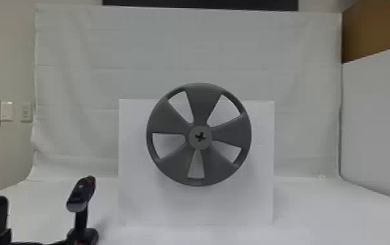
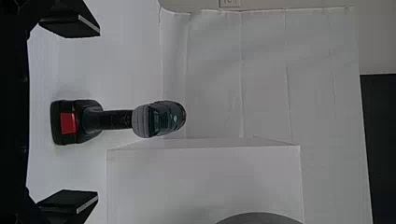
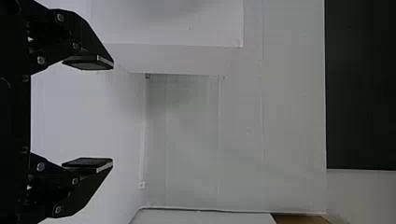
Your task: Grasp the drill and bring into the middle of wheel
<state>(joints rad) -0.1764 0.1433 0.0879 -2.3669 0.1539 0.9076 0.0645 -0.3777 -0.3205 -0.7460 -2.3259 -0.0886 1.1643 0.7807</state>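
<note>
1. Drill (image 1: 82, 195) stands upright on the white surface (image 1: 318, 208), on the robot's left, base down. Well apart from the wheel (image 1: 168, 120).
2. Left pincer (image 2: 98, 113): spread wide, nothing between its fingers (image 2: 72, 23). In the left wrist view the drill lines up with the gap. No contact seen.
3. Right pincer (image 3: 112, 113): about half open, empty, over on the right side of the work.
4. Wheel is mounted upright at the front of a white box (image 1: 132, 202); its hub (image 1: 192, 143) has a dark cross-shaped mark at the centre. That is the target.
5. Step in hand, by my reading: lining up for the grasp. Task at its start; the carry is all to come.
6. Handling, judged: stiff, fairly heavy, weight split between the body (image 2: 161, 119) up top and the chunky battery base (image 2: 58, 122). Not fragile, though a drop would be hard on it.
7. Best hold: the slim dark handle (image 2: 116, 120), flat pads square to either side, about midway up. Probably some rubbery grip there; smoother casing above may slip.
8. Next move wants a level, straight approach, then a firm squeeze. Off-centre, one finger could tip the drill; a loose hold lets it swivel or droop on the way to the hub.
</note>
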